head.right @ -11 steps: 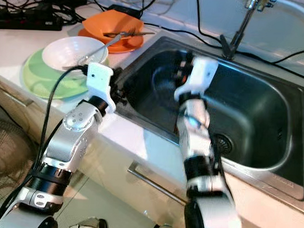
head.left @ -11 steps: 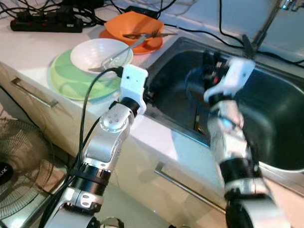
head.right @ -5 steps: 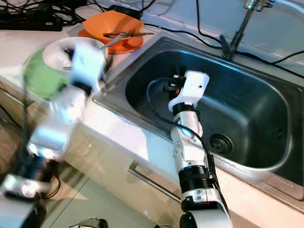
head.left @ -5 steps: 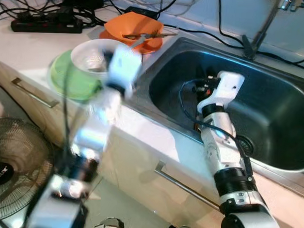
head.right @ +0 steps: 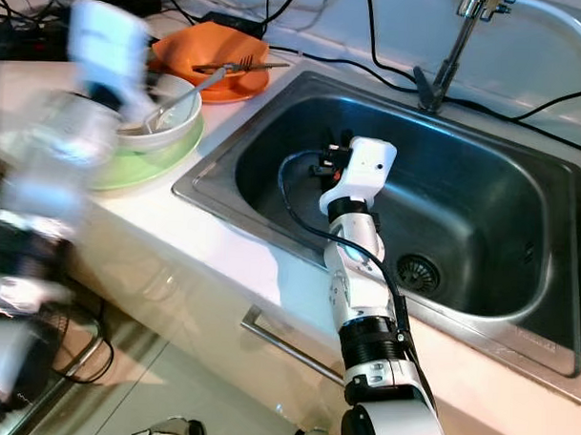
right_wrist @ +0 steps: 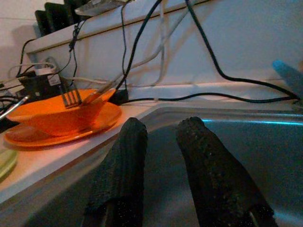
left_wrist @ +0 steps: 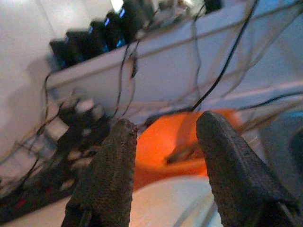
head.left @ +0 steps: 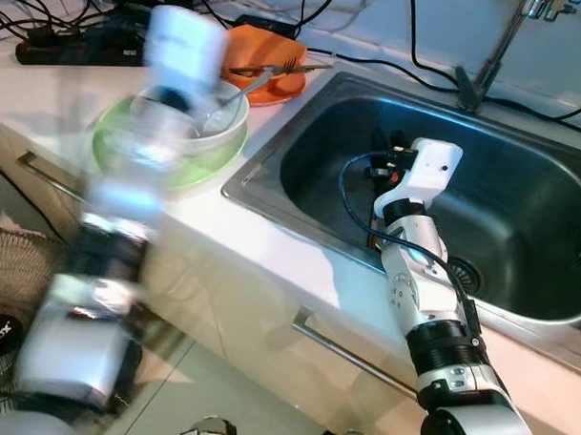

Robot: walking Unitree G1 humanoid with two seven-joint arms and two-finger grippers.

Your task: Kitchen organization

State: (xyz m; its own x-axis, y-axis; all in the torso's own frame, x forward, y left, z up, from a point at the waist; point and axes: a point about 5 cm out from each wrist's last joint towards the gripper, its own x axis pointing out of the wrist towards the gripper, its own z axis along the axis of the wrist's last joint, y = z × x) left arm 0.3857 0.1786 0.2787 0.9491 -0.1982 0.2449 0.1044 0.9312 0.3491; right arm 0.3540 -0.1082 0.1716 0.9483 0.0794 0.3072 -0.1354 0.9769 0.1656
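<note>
A white bowl [head.left: 222,129] with a spoon [head.left: 239,92] in it sits on a green plate [head.left: 216,162] on the counter. Behind it an orange bowl [head.left: 268,54] holding a fork [head.left: 286,69] rests on an orange plate [head.left: 281,88]. My left arm [head.left: 155,146] is a blur above the white bowl. Its gripper [left_wrist: 165,125] is open and empty, pointing toward the orange bowl [left_wrist: 165,146]. My right gripper [right_wrist: 163,125] is held above the steel sink [head.left: 520,216] near its left wall, its fingers a narrow gap apart with nothing between them.
A faucet [head.left: 487,53] and black cables run along the back of the sink. A power strip [head.left: 48,52] lies at the counter's far left. A drawer handle [head.left: 353,349] sticks out below the counter edge. A floor fan [head.left: 1,293] stands low on the left.
My left arm swung up and to the left, from the sink's edge to above the white bowl. My right arm shifted slightly above the sink, then held still.
</note>
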